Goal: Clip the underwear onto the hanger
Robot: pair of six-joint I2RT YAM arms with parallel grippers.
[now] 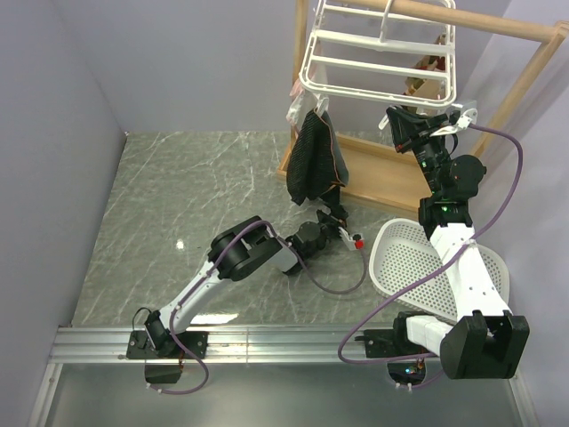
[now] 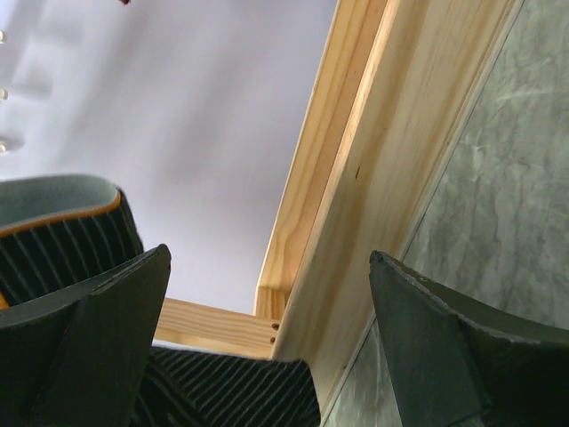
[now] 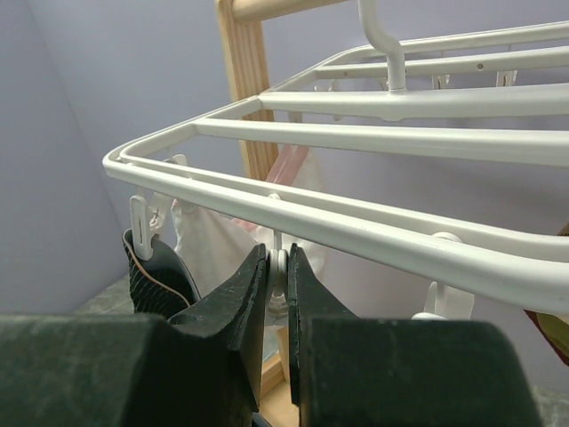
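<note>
Black ribbed fabric underwear with thin orange trim hangs limp and bunched from the left front corner of the white plastic barred hanger, seemingly by one clip. The right gripper pinches a small white clip. The left gripper is spread.

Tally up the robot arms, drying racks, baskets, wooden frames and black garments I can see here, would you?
Robot arms: 2 (left arm, right arm)
Drying racks: 1 (the white hanger)
Baskets: 1 (the white basket)
Wooden frames: 1 (the wooden frame)
Black garments: 1 (the underwear)
Total: 6
</note>
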